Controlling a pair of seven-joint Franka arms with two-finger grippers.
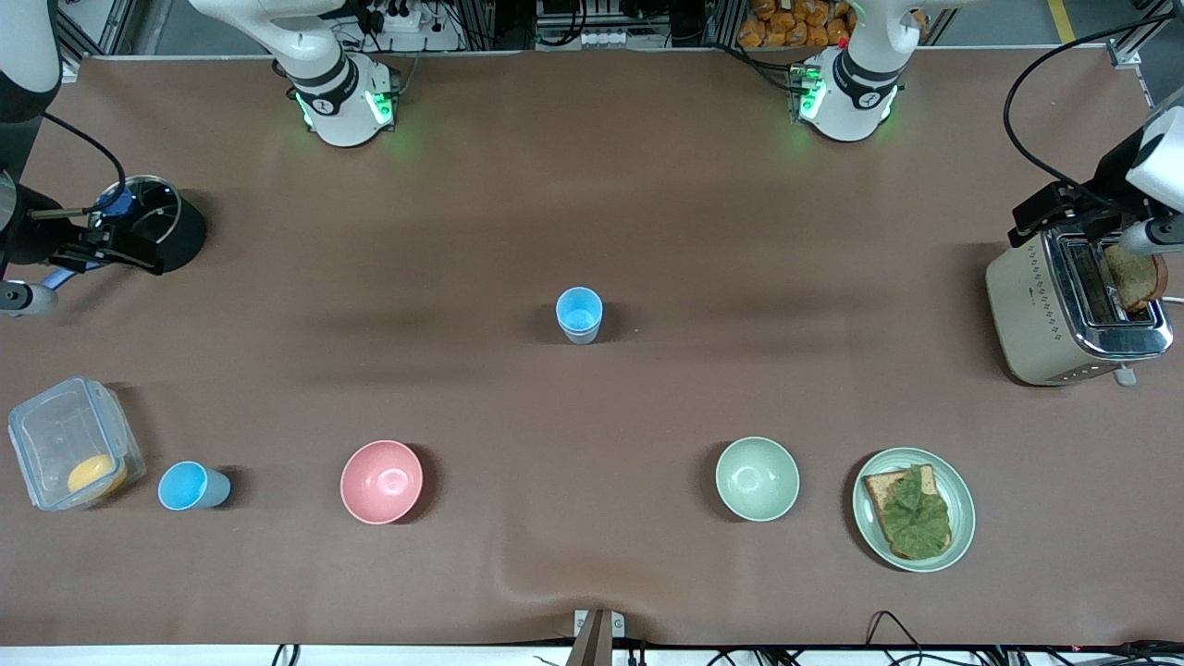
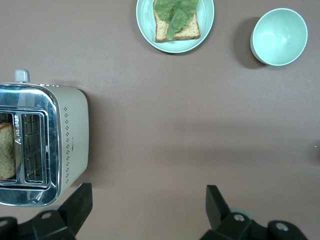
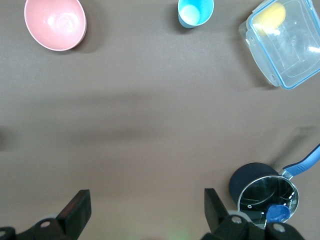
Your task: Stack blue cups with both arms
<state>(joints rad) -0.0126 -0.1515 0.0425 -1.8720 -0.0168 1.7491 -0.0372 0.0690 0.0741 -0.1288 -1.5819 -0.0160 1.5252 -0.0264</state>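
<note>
One blue cup [image 1: 579,314] stands upright at the middle of the table. A second blue cup [image 1: 192,486] stands nearer the front camera at the right arm's end, beside a clear box; the right wrist view shows this cup [image 3: 195,12] too. My right gripper [image 1: 109,248] hangs open and empty over the table next to a black pot, its fingers spread wide in the right wrist view [image 3: 146,206]. My left gripper [image 1: 1059,211] is up beside the toaster, open with nothing between its fingers [image 2: 148,205]. Neither gripper is close to a cup.
A pink bowl [image 1: 381,481] and a pale green bowl [image 1: 757,478] sit near the front. A plate [image 1: 962,518] holds bread with lettuce. The toaster [image 1: 1027,305] holds a slice. A black pot [image 1: 180,231] and a clear lidded box [image 1: 55,435] lie at the right arm's end.
</note>
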